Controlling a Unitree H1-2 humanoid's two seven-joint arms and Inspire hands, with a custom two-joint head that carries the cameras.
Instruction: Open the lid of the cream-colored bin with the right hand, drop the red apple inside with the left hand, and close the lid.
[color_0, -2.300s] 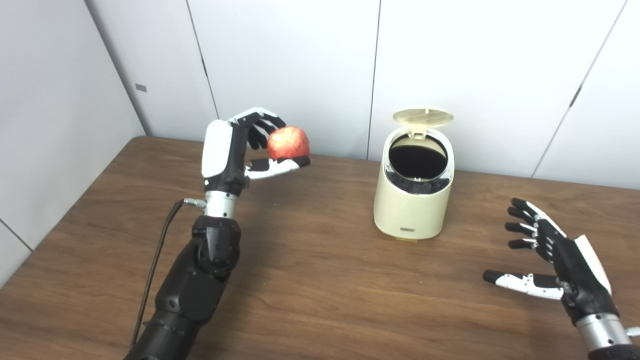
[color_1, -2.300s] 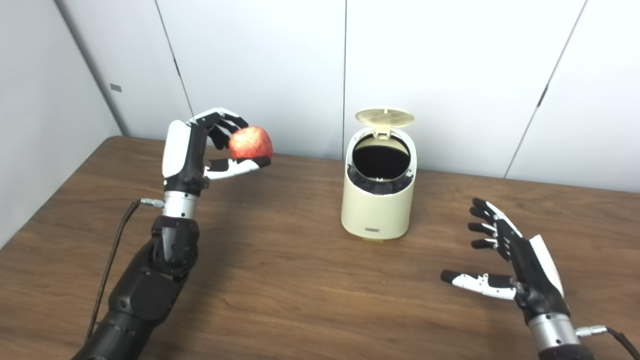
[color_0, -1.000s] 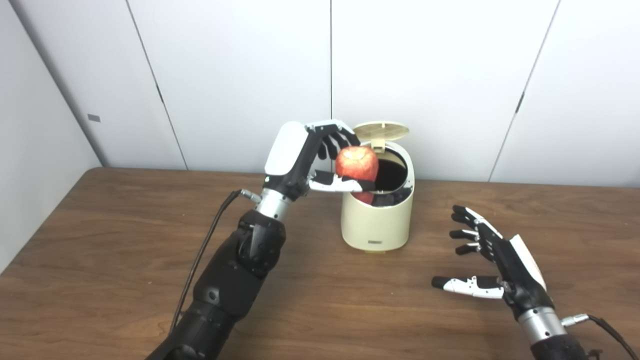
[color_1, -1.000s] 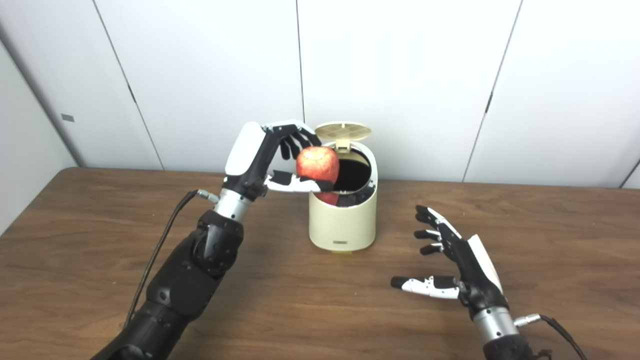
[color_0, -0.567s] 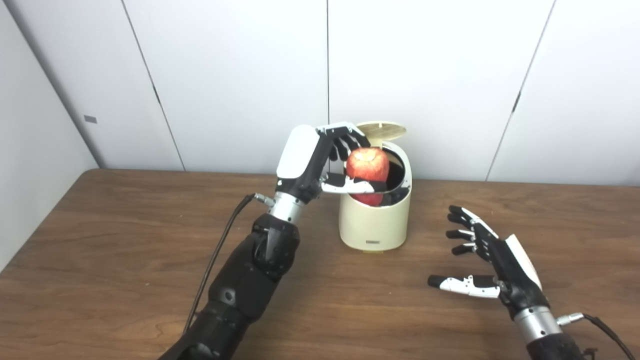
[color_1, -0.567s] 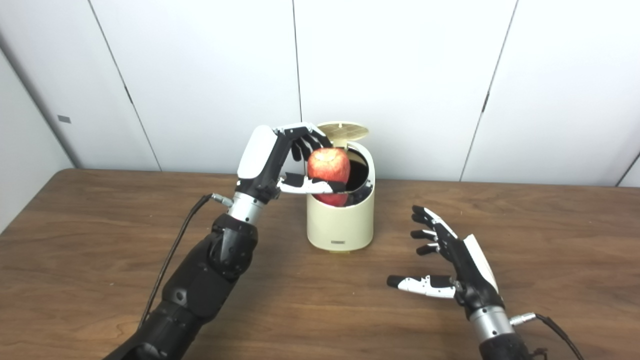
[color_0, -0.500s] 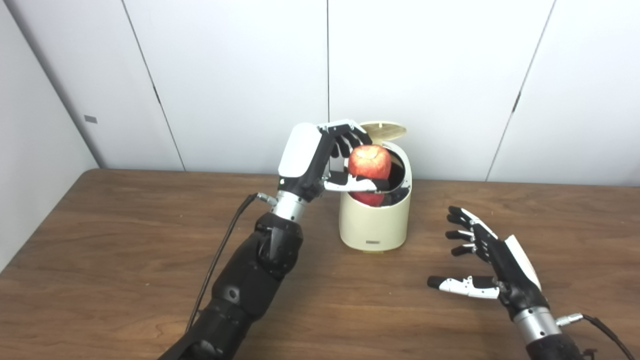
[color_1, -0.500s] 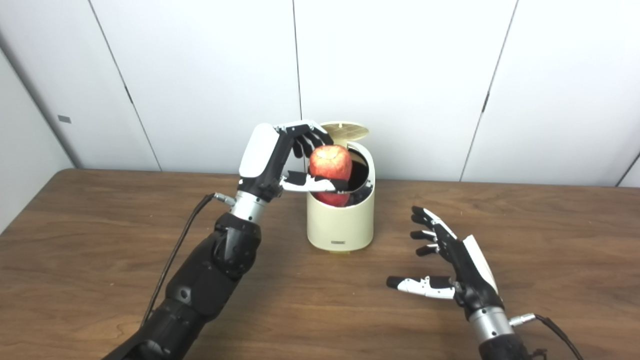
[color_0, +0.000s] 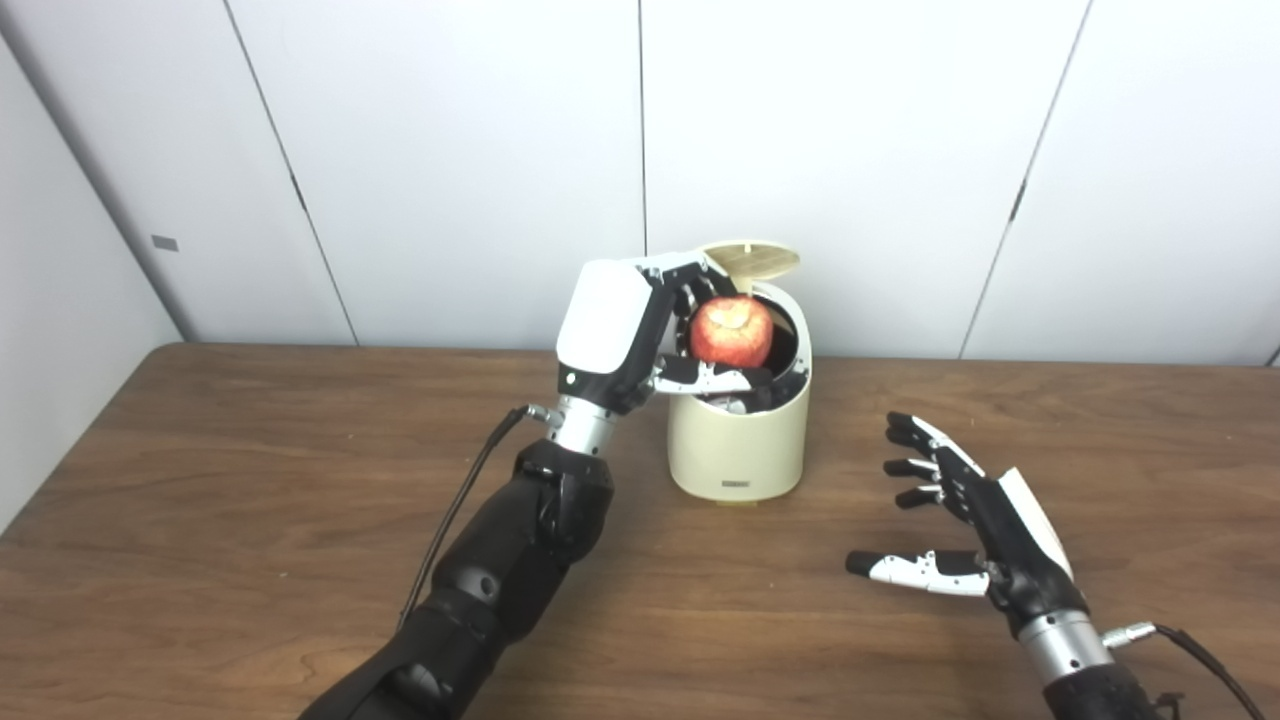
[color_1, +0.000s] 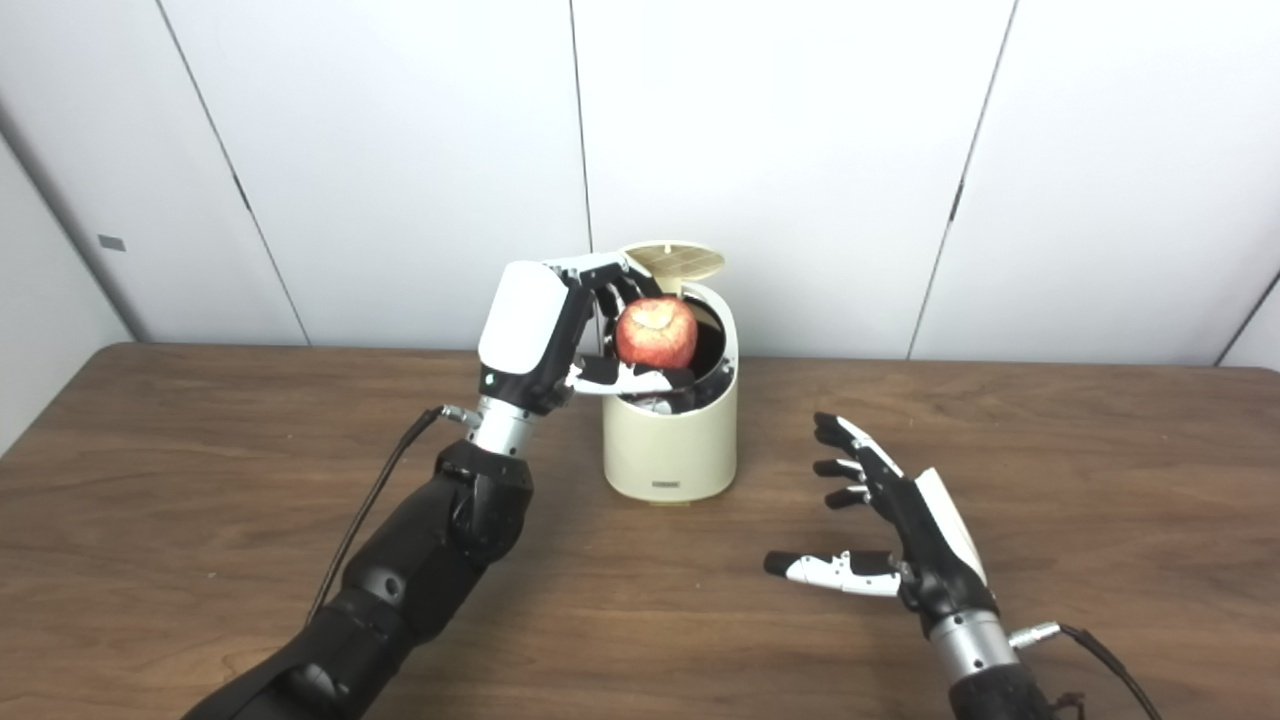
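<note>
- Apple (color_0: 732, 331) pinched in left robot hand (color_0: 640, 330), fingers above and thumb below, right over the open mouth of the cream bin (color_0: 740, 440): lined up for a straight drop.
- Lid (color_0: 752, 257) tipped up at the back, clear of the opening.
- Right robot hand (color_0: 975, 530) spread, empty, low over the table (color_0: 200, 520) near the bin, probably parked close for closing the lid.

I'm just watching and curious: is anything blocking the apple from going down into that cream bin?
Nothing visible blocks it. The lid is tipped up at the back, so the bin mouth is open. The left hand holds the apple right over it, with only its thumb under the fruit. The right hand waits open, off to the side.
</note>
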